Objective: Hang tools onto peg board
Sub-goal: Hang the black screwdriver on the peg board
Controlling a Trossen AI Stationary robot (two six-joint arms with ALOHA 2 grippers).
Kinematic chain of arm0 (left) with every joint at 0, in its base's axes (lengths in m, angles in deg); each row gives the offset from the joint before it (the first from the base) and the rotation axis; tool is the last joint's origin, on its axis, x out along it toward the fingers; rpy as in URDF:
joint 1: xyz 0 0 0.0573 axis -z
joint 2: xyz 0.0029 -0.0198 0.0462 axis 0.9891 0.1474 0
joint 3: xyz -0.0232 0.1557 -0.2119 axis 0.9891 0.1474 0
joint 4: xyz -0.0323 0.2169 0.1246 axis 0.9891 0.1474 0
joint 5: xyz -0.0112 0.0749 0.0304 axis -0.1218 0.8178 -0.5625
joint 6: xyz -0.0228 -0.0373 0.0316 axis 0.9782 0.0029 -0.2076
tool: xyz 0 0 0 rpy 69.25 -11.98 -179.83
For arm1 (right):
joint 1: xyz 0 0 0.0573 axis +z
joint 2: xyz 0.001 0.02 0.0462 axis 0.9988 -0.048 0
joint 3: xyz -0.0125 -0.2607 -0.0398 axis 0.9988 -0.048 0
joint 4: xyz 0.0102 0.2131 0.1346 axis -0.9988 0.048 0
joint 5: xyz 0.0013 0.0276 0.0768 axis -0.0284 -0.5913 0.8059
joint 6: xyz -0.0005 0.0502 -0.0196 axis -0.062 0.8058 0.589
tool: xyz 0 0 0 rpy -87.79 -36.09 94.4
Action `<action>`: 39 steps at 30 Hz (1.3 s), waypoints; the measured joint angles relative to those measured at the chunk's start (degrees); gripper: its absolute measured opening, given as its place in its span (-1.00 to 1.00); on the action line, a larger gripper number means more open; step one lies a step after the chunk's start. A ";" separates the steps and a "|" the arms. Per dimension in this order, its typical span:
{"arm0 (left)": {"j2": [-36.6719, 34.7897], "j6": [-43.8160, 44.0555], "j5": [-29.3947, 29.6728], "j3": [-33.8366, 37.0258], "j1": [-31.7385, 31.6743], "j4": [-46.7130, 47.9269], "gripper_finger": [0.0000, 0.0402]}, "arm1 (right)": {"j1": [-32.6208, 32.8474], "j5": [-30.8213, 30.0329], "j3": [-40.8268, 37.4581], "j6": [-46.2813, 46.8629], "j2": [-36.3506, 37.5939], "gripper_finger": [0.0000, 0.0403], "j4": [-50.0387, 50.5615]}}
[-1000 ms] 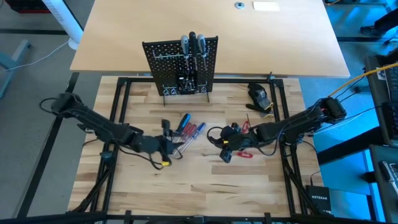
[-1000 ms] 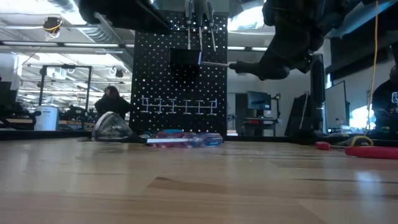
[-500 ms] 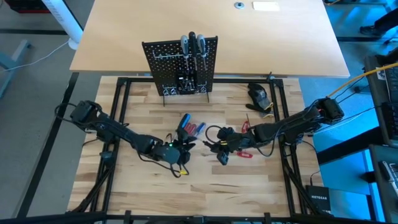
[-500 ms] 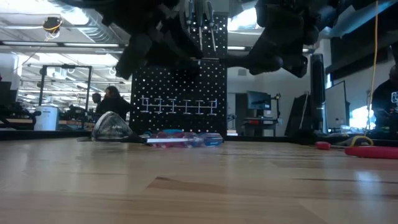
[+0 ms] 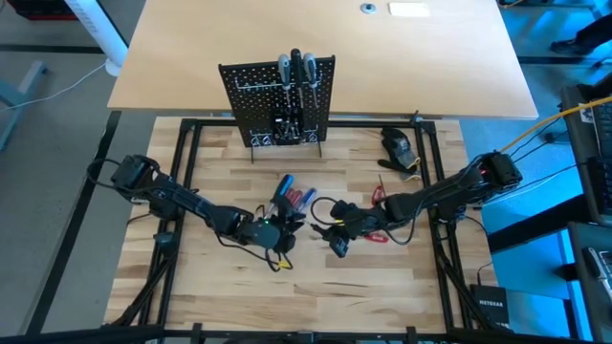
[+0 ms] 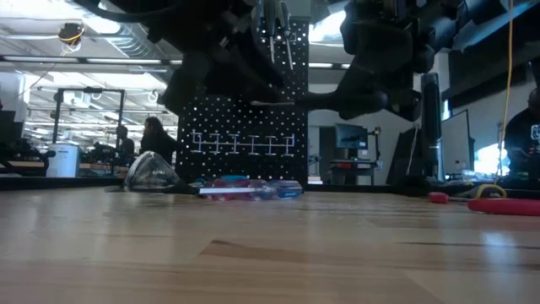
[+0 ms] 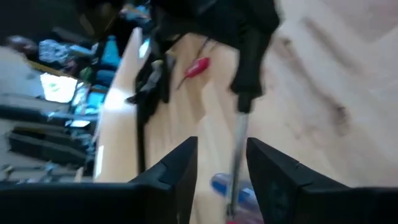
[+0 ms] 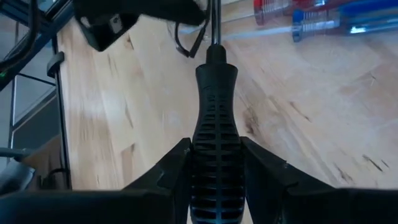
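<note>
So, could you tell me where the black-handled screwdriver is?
The black-handled screwdriver is mid-table in the high view, held by the right tool, its shaft between the left tool's fingers.

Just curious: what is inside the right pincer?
The right pincer is clamped on a black-handled screwdriver, its silver shaft reaching between the left pincer's fingers. The handle's end is hidden between the fingers.

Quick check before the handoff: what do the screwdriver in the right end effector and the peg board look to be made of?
Screwdriver: black ribbed handle, probably moulded plastic or rubber with a matte look; thin silver shaft, likely steel, running to the left end effector. Peg board: black panel with rows of holes, apparently painted sheet metal, on thin wire feet.
</note>
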 joint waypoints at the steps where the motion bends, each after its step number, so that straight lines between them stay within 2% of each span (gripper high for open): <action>1: 0.00 0.14 -0.98 0.00 0.03 0.40 -0.38 | 0.00 0.11 -0.01 0.19 -0.05 -0.42 0.06; 11: 0.00 0.35 -1.63 0.00 -0.59 1.36 -0.45 | 0.00 2.94 0.01 0.30 -0.03 -0.42 -2.94; 22: 0.00 1.02 -2.30 0.02 -0.75 1.45 -0.46 | 0.00 2.88 0.00 0.64 -0.03 -0.42 -2.49; 26: 0.00 1.12 -2.57 0.02 -0.75 2.59 -0.58 | 0.00 2.83 0.00 0.68 -0.03 -0.42 -2.52; 33: 0.00 2.14 -4.08 0.05 -0.77 4.10 -0.95 | 0.00 2.21 -0.02 0.68 -0.03 -0.42 -2.63; 39: 0.00 2.85 -4.03 0.11 -0.77 4.21 -0.96 | 0.04 0.47 -0.02 0.06 -0.03 -0.36 -2.73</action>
